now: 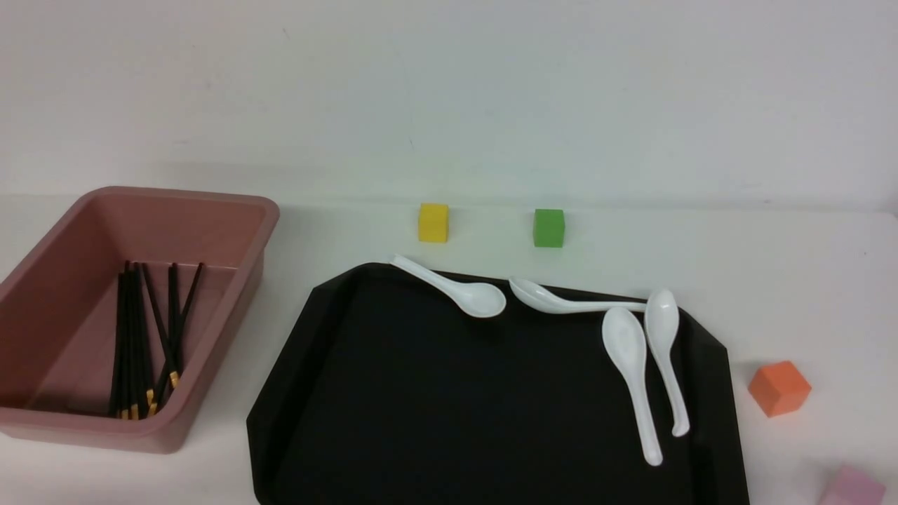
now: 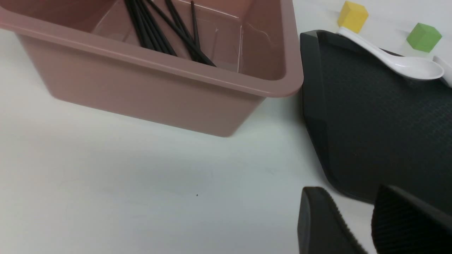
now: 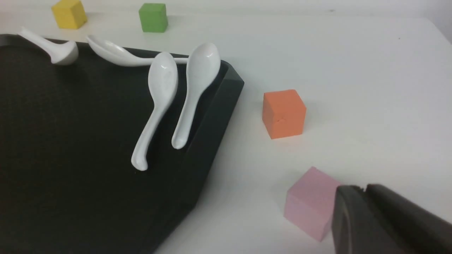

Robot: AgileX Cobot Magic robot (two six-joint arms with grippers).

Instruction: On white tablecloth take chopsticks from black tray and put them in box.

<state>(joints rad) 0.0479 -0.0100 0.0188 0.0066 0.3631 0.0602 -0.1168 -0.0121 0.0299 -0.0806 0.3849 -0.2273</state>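
Observation:
Several black chopsticks (image 1: 144, 337) with gold bands lie inside the dusty-pink box (image 1: 175, 231) at the left of the white tablecloth (image 1: 772, 280). The black tray (image 1: 435, 393) fills the middle, and I see only white spoons on it. Neither gripper shows in the front view. In the left wrist view my left gripper (image 2: 348, 192) is open and empty, low over the cloth beside the tray (image 2: 381, 134) corner and in front of the box (image 2: 141, 91). My right gripper (image 3: 363, 187) is shut on nothing, right of the tray (image 3: 70, 141).
Several white spoons (image 1: 628, 365) lie along the tray's far and right rim. A yellow cube (image 1: 433, 222) and a green cube (image 1: 548, 228) stand behind the tray. An orange cube (image 1: 779, 388) sits to its right. A pink cube (image 3: 307, 204) is close beside the right gripper.

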